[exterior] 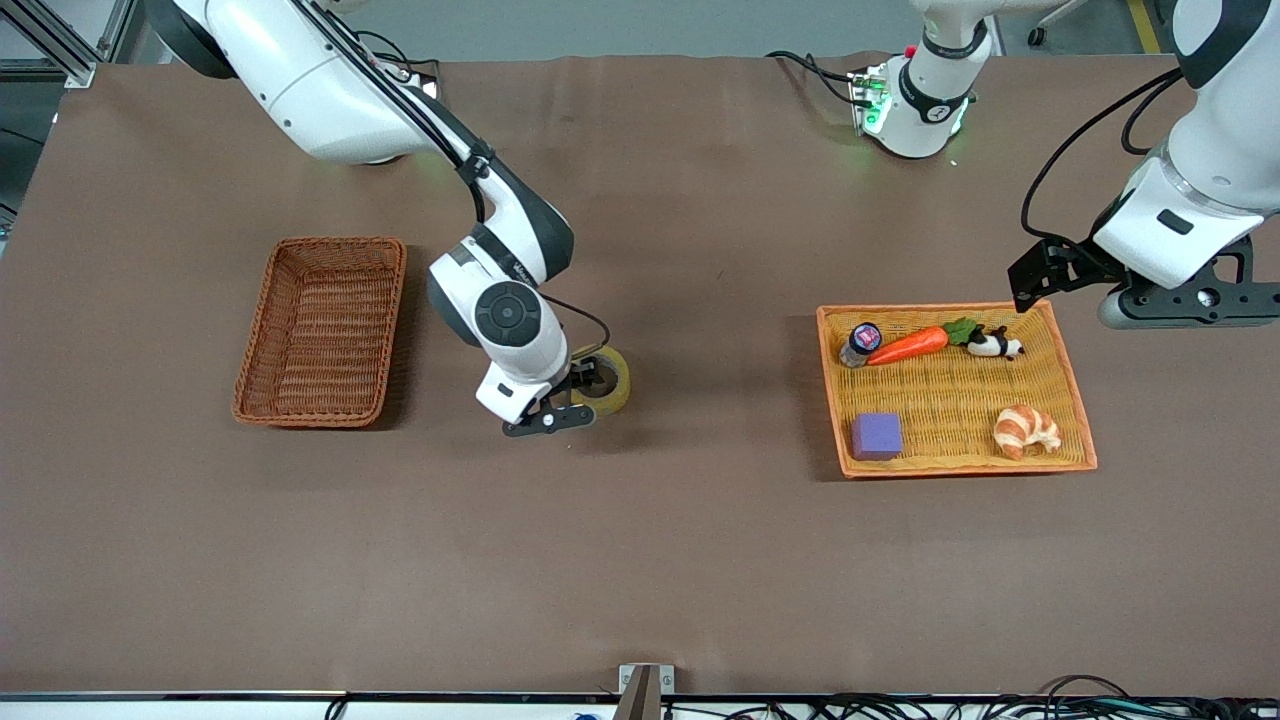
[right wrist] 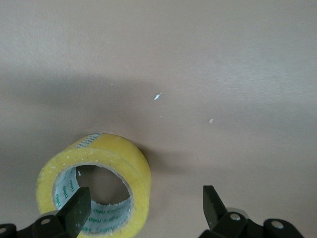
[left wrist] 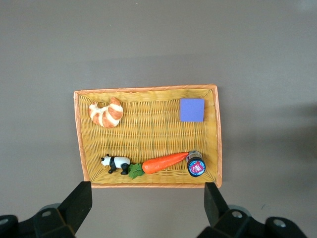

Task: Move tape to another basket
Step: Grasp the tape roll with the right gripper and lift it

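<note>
- The tape (exterior: 606, 380) lies on the brown table (exterior: 700, 560) between the two containers, with bare cloth on every side of it.
- The right gripper (exterior: 578, 392) hangs low over the roll, fingers spread, one fingertip (right wrist: 77, 208) at the roll's rim.
- The basket (exterior: 322, 330) sits toward the right arm's end, nothing inside it.
- The orange tray (exterior: 1075, 385) sits toward the left arm's end and holds a carrot (exterior: 908, 346), a toy panda (exterior: 994, 345), a small bottle (exterior: 860, 343), a purple block (exterior: 877, 437) and a croissant (exterior: 1025, 430).
- The left gripper (left wrist: 147, 201) waits over the tray's edge, fingers spread wide.
- Green print lines the roll's core, too small to read.
</note>
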Available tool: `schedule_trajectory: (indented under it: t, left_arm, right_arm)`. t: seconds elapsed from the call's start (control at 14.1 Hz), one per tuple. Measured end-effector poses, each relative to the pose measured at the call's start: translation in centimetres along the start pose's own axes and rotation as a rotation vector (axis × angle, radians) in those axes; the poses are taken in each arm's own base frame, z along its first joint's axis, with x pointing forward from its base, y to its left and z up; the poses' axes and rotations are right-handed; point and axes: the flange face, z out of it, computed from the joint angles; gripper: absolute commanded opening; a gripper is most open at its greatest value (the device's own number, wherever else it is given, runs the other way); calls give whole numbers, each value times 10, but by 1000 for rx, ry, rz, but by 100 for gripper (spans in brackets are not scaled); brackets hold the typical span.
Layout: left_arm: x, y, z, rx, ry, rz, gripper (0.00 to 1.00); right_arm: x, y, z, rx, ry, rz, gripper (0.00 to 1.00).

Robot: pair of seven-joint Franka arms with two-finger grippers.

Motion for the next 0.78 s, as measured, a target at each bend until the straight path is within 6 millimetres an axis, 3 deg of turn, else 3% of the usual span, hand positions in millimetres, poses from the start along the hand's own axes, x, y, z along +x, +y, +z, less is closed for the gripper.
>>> schedule_trajectory:
  t: [0.28,0.5,0.64,0.78]
  left_arm:
    - [2,-23,-3,3,6,-38,100]
    - [-1,-55,-14,-3,22,-87,100]
    - [-9,-64,-23,-23,7,-101,100]
    - [-22,-66,-28,-21,-21,-71,100]
  right_arm:
    - [-5,-6,36,17,19,-23,100]
    - [-7,-6,46,6,17,-29,100]
    - [-8,-5,51,-24,26,-19,83]
    - [-9,-4,57,-40,30,-8,50]
